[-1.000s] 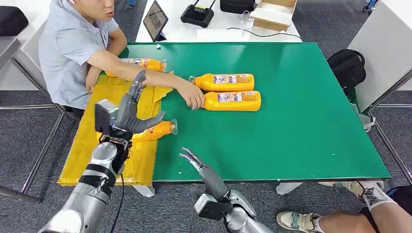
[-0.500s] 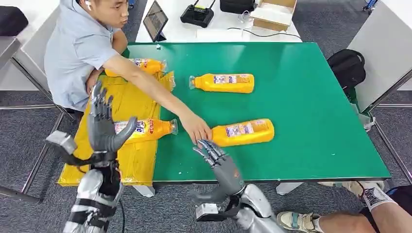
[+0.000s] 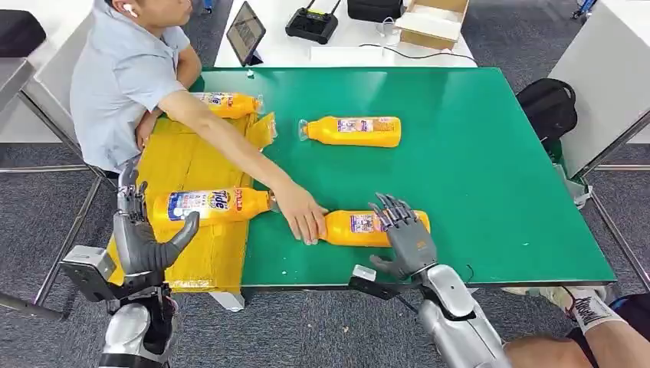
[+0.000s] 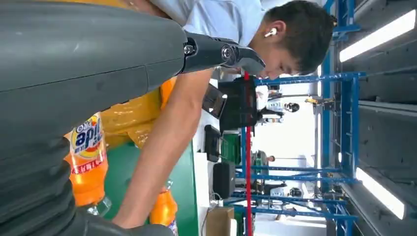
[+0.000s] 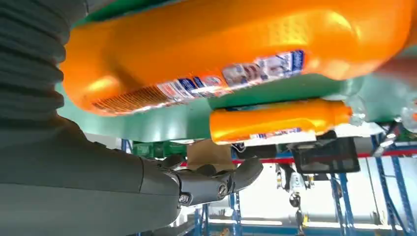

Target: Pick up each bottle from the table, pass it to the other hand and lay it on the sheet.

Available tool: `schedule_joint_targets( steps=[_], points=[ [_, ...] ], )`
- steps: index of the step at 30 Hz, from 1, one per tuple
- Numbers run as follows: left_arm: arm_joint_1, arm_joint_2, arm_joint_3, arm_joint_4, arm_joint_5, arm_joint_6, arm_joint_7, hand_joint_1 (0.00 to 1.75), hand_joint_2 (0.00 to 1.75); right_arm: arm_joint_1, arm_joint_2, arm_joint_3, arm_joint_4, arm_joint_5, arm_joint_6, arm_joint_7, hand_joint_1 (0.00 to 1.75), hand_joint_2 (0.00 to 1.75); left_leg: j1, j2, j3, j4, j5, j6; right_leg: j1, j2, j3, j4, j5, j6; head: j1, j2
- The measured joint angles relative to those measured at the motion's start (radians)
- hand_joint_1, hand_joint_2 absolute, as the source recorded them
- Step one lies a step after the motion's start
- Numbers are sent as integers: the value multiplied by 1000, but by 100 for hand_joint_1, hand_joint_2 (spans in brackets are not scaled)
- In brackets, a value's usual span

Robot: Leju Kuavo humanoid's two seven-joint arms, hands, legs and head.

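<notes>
Plainly "Tide" (blue lettering) on bottle [image 3: 208, 205]

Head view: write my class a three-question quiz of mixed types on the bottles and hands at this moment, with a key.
1. True or false: the bottle on the far side of the table stands upright.
2. How many orange bottles lie on the yellow sheet? A) none B) two C) four
3. Fill in: the person's hand touches the neck end of the near bottle, while the robot's right hand reaches over its ____ end.

Key: 1 false, it lies flat; 2 B; 3 base. The left hand holds nothing.
</notes>
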Motion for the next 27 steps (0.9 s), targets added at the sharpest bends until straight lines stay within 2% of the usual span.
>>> schedule_joint_targets(
  steps=[10,18,23,27],
  points=[
    [3,0,5,-8,-2,2,5,0,175,-14,-4,-6,29,7,9,13,0,175,0,0,0,0,0,0,0,0,0,0,0,0,0,0],
    [3,3,8,-7,-34,24,37,0,175,-57,-13,-6,106,78,62,151,0,175,0,0,0,0,0,0,0,0,0,0,0,0,0,0],
    [3,7,10,-4,-49,24,53,0,175,-117,-14,-5,171,143,76,230,0,175,0,0,0,0,0,0,0,0,0,0,0,0,0,0],
    [3,8,12,5,-54,22,71,0,175,-169,-14,-5,225,164,138,263,0,175,0,0,1,0,0,0,0,0,1,0,0,0,0,0]
  ],
)
